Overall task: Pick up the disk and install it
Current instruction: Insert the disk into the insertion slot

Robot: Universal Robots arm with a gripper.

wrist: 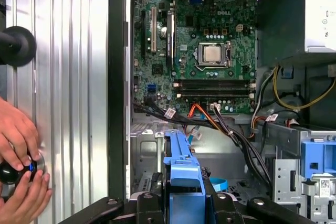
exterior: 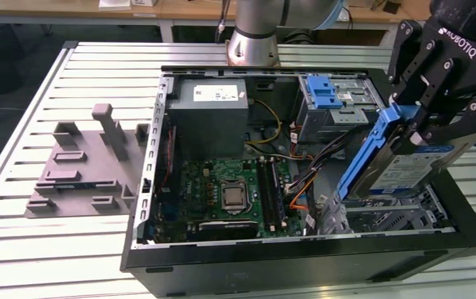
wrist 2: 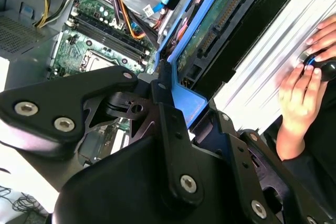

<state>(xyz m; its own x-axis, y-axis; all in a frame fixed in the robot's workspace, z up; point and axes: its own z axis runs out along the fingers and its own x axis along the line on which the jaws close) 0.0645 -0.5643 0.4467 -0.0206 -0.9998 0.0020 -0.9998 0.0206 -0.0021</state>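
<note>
The disk [exterior: 397, 173] is a silver drive with a white-and-blue label in a blue carrier. It hangs tilted on edge over the open computer case [exterior: 304, 255], at the exterior view's right. My gripper [exterior: 417, 134] is shut on the disk's upper end, its black fingers [exterior: 471, 124] on either side of the carrier. The disk's lower end is just above the empty metal drive bay [exterior: 387, 218]. In the second wrist view the blue carrier [wrist 2: 185, 102] and the disk's green circuit side [wrist 2: 220, 19] run away from the fingers. In the first wrist view the carrier [wrist: 181, 169] points towards the bay floor [wrist: 149, 145].
Inside the case are the motherboard [exterior: 221, 193], a grey power supply box [exterior: 213, 118], loose cables [exterior: 313, 156] and a blue clip [exterior: 325, 93] on the front drive cage. A grey moulded fixture [exterior: 88, 162] lies on the slatted table. A person's hands [wrist: 18, 140] rest on a black knob.
</note>
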